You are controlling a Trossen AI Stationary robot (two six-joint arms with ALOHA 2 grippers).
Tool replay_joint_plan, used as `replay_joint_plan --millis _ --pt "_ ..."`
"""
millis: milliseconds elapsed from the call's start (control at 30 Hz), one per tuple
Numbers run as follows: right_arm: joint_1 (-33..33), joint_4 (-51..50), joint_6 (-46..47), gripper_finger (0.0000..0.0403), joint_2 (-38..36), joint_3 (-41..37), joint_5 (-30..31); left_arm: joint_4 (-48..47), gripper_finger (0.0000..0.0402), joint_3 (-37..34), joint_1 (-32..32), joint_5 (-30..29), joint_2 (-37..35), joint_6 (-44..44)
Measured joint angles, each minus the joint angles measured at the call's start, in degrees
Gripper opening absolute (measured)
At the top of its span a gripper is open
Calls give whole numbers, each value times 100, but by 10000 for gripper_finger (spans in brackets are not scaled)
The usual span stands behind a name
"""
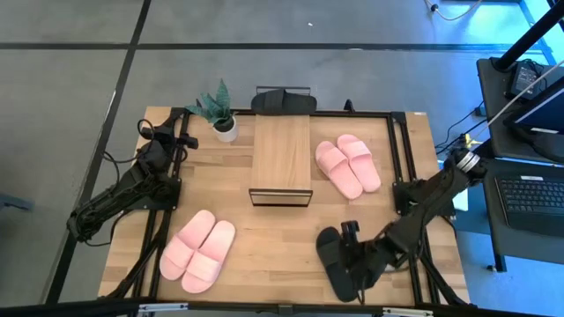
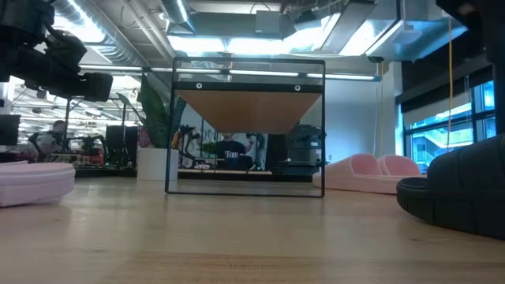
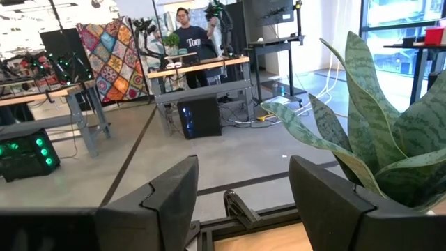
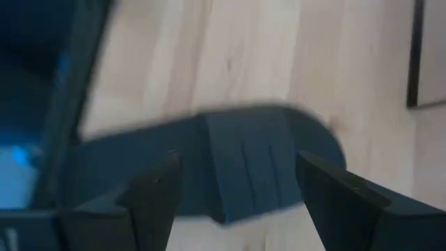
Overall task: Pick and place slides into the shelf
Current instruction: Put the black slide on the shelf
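1. While the right gripper [image 1: 351, 264] stands over the black slide [image 4: 237, 164] at the near edge of the table [image 1: 282, 229], its two fingers are spread wide, one on each side of the strap, and they hold nothing yet. If they come down a little off the strap, they can close on the soft sole only, and I think the slide would then bend or slip out.
2. Because the black slide lies close to the table's near edge, a push from the fingers could shove it off the table.
3. A pink pair [image 1: 199, 250] lies at the near left, well apart from this gripper. I see no danger for it now.
4. Farther on, the shelf [image 1: 281, 161] stands at the middle of the table, light and on thin black legs. In my judgement, a slide carried too low could hit the frame and move or tip the shelf.
5. The second pink pair [image 1: 349, 165] lies just beside the shelf on its right, on the way from the black slide. The arm could sweep it if it travels low.
6. At the far left corner, the left gripper [image 3: 244, 199] waits with fingers apart and empty, near the small potted plant [image 1: 222, 113]. A sudden move there could knock the pot over.
7. Another dark slide [image 1: 284, 101] appears behind the table's far edge; I cannot tell what it rests on.
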Motion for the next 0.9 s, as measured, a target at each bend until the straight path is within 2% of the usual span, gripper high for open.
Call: replay_joint_plan --millis 167,433,667,767,900 --pt "223 -596 -105 275 611 246 380 0 217 -1 -1 2 1 -9" --pt "298 -708 54 274 1417 360 616 0 217 0 -1 2 1 -8" --pt "288 -1033 518 273 1644 354 1232 0 217 0 0 2 2 -13" --pt "265 -1056 627 257 1636 358 1273 1 217 0 0 1 1 -16" --pt "245 -1088 655 204 1636 358 1261 0 217 0 0 2 1 -16"
